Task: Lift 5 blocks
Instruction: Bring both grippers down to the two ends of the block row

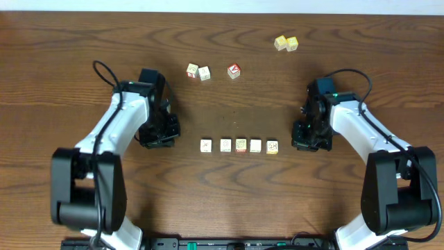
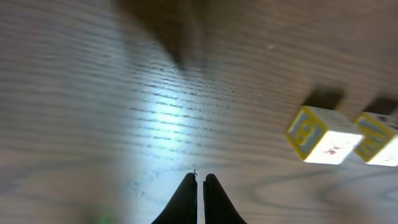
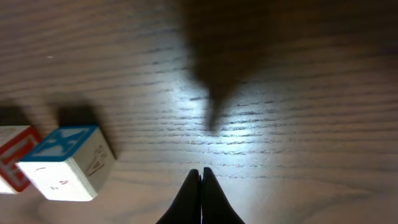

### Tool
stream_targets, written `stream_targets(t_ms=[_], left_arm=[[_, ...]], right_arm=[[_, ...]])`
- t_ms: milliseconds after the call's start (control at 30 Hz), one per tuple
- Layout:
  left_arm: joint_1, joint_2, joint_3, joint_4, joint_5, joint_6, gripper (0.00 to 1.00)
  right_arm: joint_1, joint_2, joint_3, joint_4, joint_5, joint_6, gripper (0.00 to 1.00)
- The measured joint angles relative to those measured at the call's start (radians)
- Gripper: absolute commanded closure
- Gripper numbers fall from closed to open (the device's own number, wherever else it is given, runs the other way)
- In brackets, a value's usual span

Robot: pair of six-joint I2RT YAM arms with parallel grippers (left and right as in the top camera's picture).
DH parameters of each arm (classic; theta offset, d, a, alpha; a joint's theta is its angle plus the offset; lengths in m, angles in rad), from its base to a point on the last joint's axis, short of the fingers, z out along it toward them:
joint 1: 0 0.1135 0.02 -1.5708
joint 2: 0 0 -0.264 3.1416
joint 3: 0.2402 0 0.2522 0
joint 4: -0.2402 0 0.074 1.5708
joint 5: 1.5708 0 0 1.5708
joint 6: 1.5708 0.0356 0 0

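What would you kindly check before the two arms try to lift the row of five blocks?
1. Five small cream wooden alphabet cubes in one straight row: ok.
2. Cubes touching each other: not ok, gaps show.
3. Left hand shut and empty: ok.
4. Right hand shut and empty: ok.
5. Both hands flank the row's ends, apart from it: ok.
6. Red-faced wooden cube and two plain yellow cubes away from the row: ok.

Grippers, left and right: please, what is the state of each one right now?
Left gripper: closed, holding nothing.
Right gripper: closed, holding nothing.
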Motion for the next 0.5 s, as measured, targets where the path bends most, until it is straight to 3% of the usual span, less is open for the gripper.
stream_targets(t_ms=[500], left_arm=[[-0.016,0.083,-0.07,0.141,0.131,0.097,0.93]], right_arm=[[0.0,0.0,-0.039,0.033,-0.046,0.019,0.99]])
